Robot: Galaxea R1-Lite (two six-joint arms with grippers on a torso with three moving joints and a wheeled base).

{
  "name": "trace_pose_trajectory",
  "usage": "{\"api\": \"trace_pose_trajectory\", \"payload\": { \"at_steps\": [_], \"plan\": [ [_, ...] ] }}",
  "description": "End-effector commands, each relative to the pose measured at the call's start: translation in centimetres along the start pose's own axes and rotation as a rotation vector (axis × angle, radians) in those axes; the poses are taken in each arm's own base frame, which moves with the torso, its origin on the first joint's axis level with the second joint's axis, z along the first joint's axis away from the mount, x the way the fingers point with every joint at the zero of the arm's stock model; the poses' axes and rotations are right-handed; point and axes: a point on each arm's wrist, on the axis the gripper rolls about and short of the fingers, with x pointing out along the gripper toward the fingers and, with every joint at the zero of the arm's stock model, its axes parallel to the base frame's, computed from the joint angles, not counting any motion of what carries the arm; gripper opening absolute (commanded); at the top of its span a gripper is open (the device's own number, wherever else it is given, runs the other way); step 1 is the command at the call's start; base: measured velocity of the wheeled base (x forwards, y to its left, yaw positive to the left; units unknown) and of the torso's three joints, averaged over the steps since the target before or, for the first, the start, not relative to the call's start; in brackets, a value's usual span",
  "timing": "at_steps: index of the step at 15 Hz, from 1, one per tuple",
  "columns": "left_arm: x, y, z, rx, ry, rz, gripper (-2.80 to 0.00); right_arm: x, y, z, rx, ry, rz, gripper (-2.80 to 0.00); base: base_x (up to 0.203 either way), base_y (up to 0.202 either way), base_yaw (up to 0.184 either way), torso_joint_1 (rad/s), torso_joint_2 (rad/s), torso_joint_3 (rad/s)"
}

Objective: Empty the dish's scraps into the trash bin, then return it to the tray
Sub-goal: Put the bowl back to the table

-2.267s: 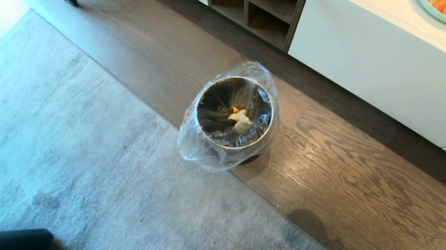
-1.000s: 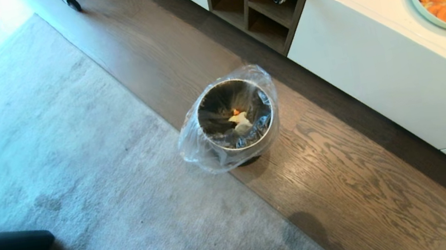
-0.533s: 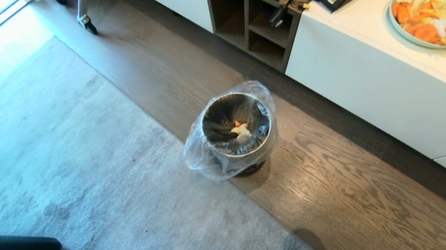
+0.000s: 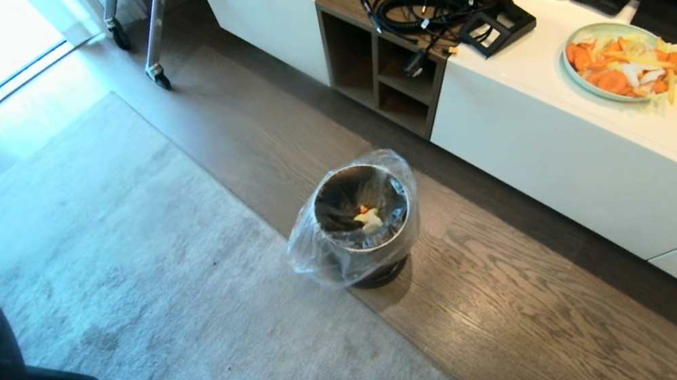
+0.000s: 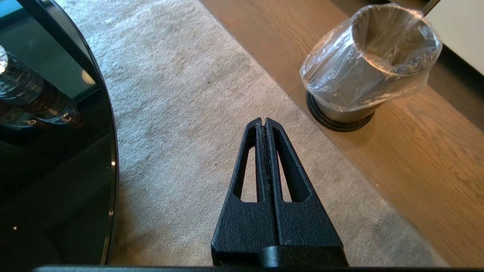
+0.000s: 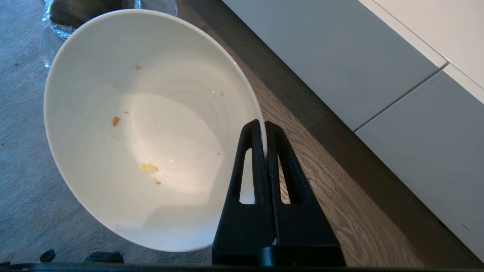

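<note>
The right gripper [image 6: 266, 140], lower centre, pinches the glossy dish [image 6: 147, 124] by its rim: stiff, slippery, probably breakable.

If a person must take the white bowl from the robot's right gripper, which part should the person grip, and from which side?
Probably the free rim of the dish, on the side opposite the right gripper. The gripper pinches one edge of the thin rim, so the far edge, toward the trash bin, is open to reach. The bowl is deep, so a hand can cup its outer wall there.
</note>
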Motion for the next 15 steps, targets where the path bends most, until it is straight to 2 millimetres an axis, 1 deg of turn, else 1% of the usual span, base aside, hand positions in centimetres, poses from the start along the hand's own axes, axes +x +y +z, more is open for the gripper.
{"api": "trace_pose_trajectory", "payload": {
  "at_steps": [1, 15],
  "plan": [
    [0.0, 0.0, 0.01, -0.001, -0.001, 0.001, -2.8, 0.01, 0.0, 0.01, -0.001, 0.001, 0.001, -2.8, 0.0, 0.0, 0.0, -0.001, 0.0, 0.207],
    [0.0, 0.0, 0.01, -0.001, -0.001, 0.001, -2.8, 0.01, 0.0, 0.01, -0.001, 0.001, 0.001, -2.8, 0.0, 0.0, 0.0, 0.002, 0.0, 0.202]
  ]
}}
